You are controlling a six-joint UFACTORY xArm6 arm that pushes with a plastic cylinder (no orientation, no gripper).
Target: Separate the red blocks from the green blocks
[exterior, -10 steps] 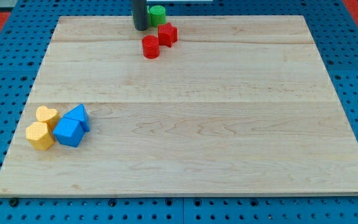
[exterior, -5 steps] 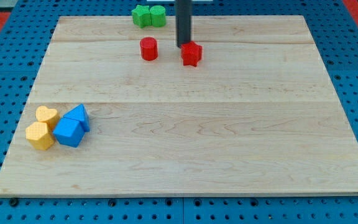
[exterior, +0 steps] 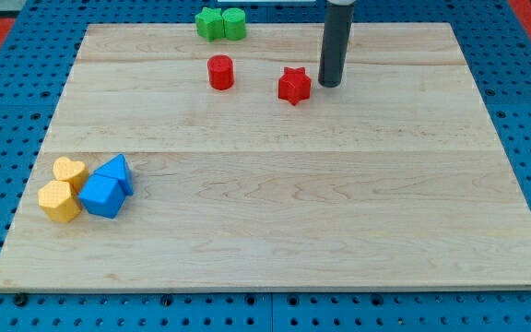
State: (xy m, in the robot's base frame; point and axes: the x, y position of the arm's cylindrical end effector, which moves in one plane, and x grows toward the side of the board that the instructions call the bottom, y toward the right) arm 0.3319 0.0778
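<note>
My tip (exterior: 329, 84), bare rod gripping nothing, is sitting just right of red star (exterior: 294, 85); green blocks (exterior: 221, 23) at top edge.

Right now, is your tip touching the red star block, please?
No, my tip stands just to the view's right of the red star block, with bare board between them.

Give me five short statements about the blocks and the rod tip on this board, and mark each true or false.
1. My tip sits just to the view's right of the red star. True.
2. The two green blocks are at the view's bottom. False: they sit at the top edge.
3. The red cylinder touches the red star. False: they lie apart.
4. The yellow blocks and blue blocks cluster at the view's lower left. True.
5. My tip touches a green block. False: it is well away from them.
</note>
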